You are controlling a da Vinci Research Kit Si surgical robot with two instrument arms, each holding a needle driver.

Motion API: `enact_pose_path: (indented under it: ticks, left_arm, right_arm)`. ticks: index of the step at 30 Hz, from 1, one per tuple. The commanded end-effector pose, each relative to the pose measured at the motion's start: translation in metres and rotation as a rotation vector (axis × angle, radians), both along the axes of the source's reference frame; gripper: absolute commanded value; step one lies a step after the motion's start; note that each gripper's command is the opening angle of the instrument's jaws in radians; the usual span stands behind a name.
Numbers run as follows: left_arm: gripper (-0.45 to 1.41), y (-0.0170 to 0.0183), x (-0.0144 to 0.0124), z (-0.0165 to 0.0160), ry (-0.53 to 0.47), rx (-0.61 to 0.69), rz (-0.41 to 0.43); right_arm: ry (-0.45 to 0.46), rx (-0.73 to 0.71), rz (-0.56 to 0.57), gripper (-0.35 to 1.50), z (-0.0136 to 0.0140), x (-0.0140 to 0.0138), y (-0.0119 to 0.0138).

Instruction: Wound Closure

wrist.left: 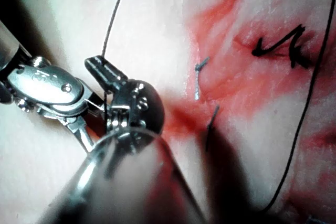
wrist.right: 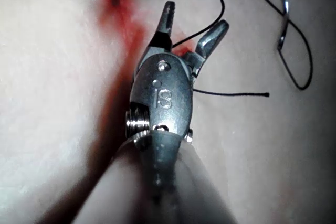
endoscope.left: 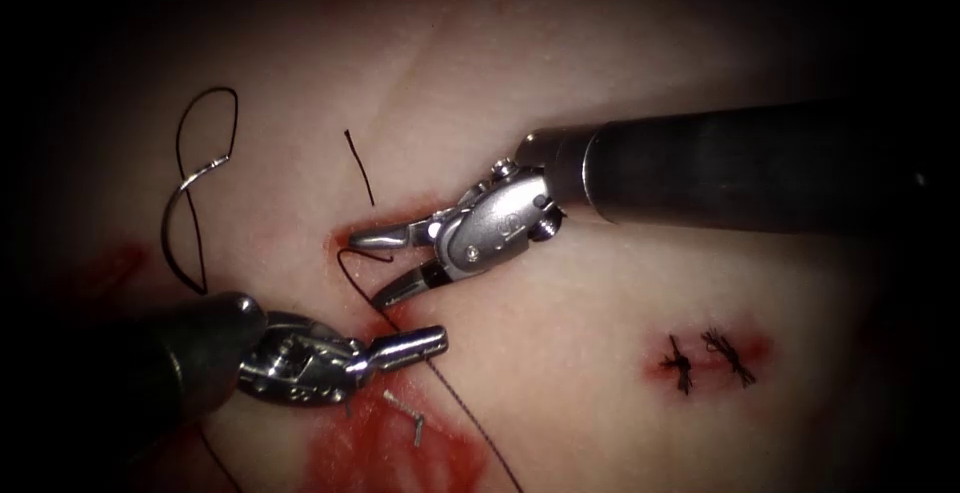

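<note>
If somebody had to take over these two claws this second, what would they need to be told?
Left claw: shut on the thread.
Right claw: open, holding nothing, at the cut.
Needle: lying free on the tissue, left of the cut, not in it.
Done: two knotted stitches sit far right.
Left: the cut by the claws is not yet closed; red fluid lies below it.

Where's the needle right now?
The needle lies free on the tissue, far left of the cut in the endoscope view, above the left tool, thread looped around it; neither tool holds it.
</note>
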State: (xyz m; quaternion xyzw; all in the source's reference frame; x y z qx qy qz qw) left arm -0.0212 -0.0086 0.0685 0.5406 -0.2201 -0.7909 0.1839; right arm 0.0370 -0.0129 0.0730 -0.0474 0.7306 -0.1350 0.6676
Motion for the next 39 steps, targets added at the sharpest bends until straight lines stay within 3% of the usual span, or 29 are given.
enact_pose_path:
  ticks: [1, 16, 18, 20, 21, 27, 28, 29, 30, 31, 36, 39]
  left_arm:
    - [-0.45, 0.0001, -0.0006, 0.0006, -0.002, -0.001, 0.001]
    - [-0.45, 0.0002, -0.0006, 0.0007, -0.002, 0.010, 0.001]
    - [-0.45, 0.0002, -0.0006, 0.0007, -0.002, 0.010, 0.001]
    - [-0.45, 0.0002, -0.0006, 0.0007, -0.002, 0.010, 0.001]
    - [-0.45, 0.0002, -0.0006, 0.0007, -0.002, 0.010, 0.000]
    - [-0.45, 0.0001, -0.0006, 0.0007, 0.002, 0.010, -0.003]
    - [-0.20, 0.0001, -0.0006, 0.0007, 0.006, 0.009, -0.008]
    - [0.26, 0.0002, -0.0007, 0.0007, 0.010, 0.008, -0.012]
    - [0.52, 0.0002, -0.0007, 0.0007, 0.015, 0.007, -0.017]
    - [0.68, 0.0003, -0.0008, 0.0007, 0.024, 0.006, -0.026]
    - [1.11, 0.0003, -0.0014, 0.0008, 0.024, -0.006, -0.083]
    - [1.26, 0.0000, -0.0020, 0.0010, 0.033, -0.019, -0.121]
  right_arm:
    - [0.000, 0.001, 0.001, 1.15, 0.0004, 0.0009, -0.0002]
    - [0.046, 0.019, -0.008, 1.08, -0.0018, 0.0031, -0.0008]
    - [0.052, 0.017, -0.012, 0.84, -0.0018, 0.0032, -0.0011]
    - [0.054, 0.013, -0.017, 0.39, -0.0015, 0.0032, -0.0015]
    - [0.074, 0.010, -0.041, -0.30, -0.0012, 0.0032, -0.0018]
    - [0.058, 0.022, -0.044, -0.35, 0.0003, 0.0029, -0.0012]
    - [0.052, 0.035, -0.039, -0.35, 0.0003, 0.0028, -0.0009]
    - [0.047, 0.042, -0.034, -0.35, 0.0003, 0.0027, -0.0006]
    - [0.042, 0.050, -0.027, -0.35, 0.0003, 0.0027, -0.0003]
    - [0.032, 0.063, -0.017, -0.35, 0.0003, 0.0026, 0.0000]
    - [0.005, 0.135, -0.001, -0.35, 0.0006, 0.0030, 0.0011]
    - [-0.011, 0.176, 0.009, -0.35, 0.0011, 0.0034, 0.0020]
